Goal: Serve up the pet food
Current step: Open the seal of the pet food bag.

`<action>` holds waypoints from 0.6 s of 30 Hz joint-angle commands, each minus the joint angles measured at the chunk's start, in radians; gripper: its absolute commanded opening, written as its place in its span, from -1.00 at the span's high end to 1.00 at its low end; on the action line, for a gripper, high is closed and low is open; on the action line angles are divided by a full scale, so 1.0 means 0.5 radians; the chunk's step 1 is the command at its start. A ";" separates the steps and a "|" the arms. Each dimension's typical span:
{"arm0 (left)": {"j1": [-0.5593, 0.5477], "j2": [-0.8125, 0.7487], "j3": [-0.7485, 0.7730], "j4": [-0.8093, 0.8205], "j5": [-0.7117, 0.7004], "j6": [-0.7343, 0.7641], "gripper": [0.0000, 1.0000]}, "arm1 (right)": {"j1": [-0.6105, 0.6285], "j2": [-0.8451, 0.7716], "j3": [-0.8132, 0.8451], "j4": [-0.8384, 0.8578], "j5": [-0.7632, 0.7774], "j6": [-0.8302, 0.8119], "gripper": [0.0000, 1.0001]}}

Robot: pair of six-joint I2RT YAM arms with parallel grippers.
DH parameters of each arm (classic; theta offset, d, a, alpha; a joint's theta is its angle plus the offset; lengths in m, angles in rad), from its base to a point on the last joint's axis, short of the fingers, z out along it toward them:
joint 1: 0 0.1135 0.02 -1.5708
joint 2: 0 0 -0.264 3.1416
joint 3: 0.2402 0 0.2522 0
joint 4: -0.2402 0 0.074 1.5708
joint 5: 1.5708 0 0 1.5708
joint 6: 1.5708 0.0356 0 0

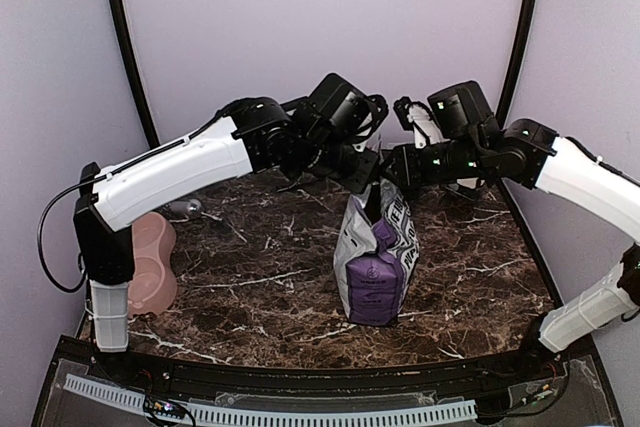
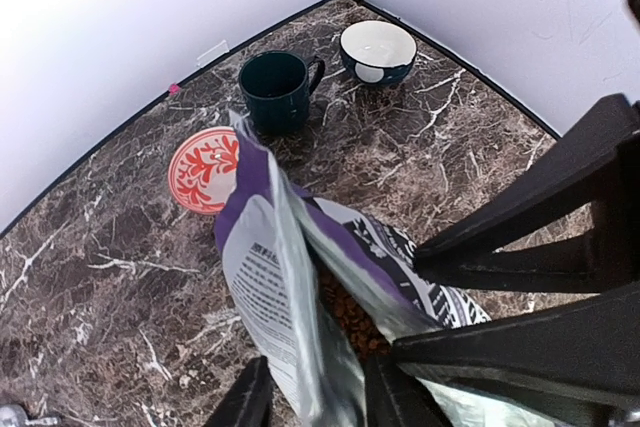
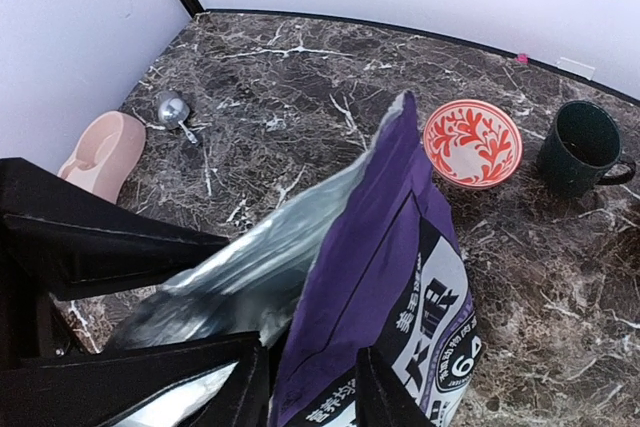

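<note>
The purple-and-white bag stands upright mid-table with its top pulled open. Reddish-brown kibble shows inside its mouth in the left wrist view. My left gripper is partly open around the bag's left wall, one finger on each side. My right gripper is partly open around the opposite purple wall. In the top view both grippers meet above the bag's top, the left and the right. The kibble is hidden in the top and right wrist views.
A pink double bowl sits at the left table edge with a metal scoop behind it. Behind the bag stand a red patterned dish, a dark green mug and a blue-and-white bowl. Walls close in on three sides.
</note>
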 commanded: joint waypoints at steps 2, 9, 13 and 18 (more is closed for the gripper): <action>0.035 0.022 0.044 0.133 0.008 0.069 0.36 | -0.034 0.092 0.069 0.060 0.017 -0.043 0.40; 0.045 0.042 0.041 0.149 0.012 0.085 0.84 | -0.051 0.097 0.031 0.086 0.012 -0.059 0.94; 0.044 0.033 0.053 0.095 -0.042 0.068 1.00 | -0.064 0.041 -0.003 0.056 -0.002 -0.056 1.00; 0.044 0.009 0.069 -0.017 -0.097 0.042 1.00 | -0.066 -0.087 0.018 -0.081 0.073 -0.044 1.00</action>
